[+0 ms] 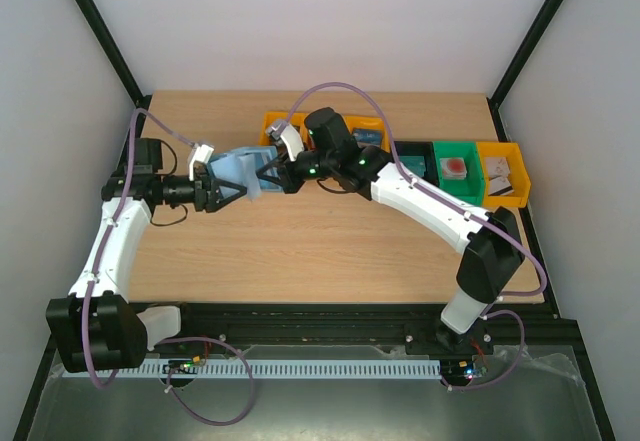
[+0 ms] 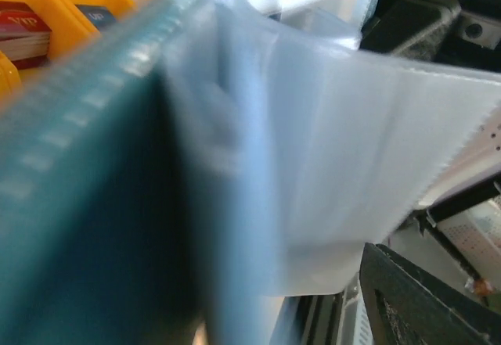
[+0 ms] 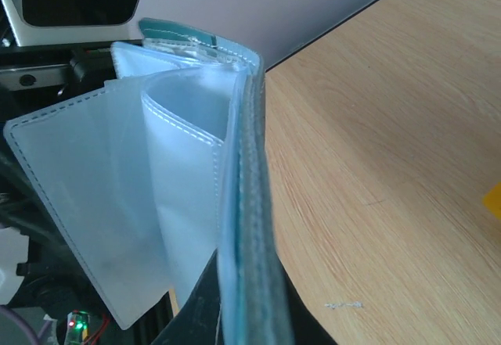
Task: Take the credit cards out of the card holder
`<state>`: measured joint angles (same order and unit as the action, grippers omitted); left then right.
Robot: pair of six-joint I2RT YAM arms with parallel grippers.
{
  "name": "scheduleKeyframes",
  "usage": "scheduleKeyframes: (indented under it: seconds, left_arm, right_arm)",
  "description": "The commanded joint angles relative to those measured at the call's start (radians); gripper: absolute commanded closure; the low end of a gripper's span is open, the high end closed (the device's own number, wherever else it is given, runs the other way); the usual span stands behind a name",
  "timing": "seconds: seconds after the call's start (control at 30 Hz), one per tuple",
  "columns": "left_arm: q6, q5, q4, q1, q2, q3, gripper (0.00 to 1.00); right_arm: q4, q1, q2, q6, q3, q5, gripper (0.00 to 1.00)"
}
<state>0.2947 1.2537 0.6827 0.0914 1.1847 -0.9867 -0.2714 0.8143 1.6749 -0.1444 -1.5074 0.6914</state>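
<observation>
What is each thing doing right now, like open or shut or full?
card holder, open, clear sleeves fanned out
right fingers, shut on the card holder
left fingers, open, close to the card holder
green bin, one card inside
far-right yellow bin, cards inside

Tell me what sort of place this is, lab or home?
Probably a lab robot cell: a wooden table boxed in by plain white walls, the left arm and right arm bolted at its near edge, plastic bins at the back.
</observation>
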Motion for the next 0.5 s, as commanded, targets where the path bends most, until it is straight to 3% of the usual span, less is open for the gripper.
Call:
scheduleKeyframes:
  seconds: [0.0,0.13,0.37,0.47]
  left_arm:
    - [0.031,0.009,0.025,0.004,-0.010,-0.015,0.17]
    - [0.061,0.033,0.048,0.004,-0.014,-0.020,0.01]
    - [-0.147,-0.084,-0.137,-0.012,-0.003,0.023,0.02]
    - [-0.169,-0.094,-0.162,-0.024,0.008,0.031,0.12]
  right_arm:
    - [0.013,0.007,0.016,-0.016,-0.028,-0.041,0.98]
    - [0.021,0.007,0.018,-0.021,-0.030,-0.032,0.98]
    - [0.071,0.027,0.016,-0.051,-0.036,0.032,0.98]
    - [0.076,0.029,0.017,-0.048,-0.034,0.047,0.98]
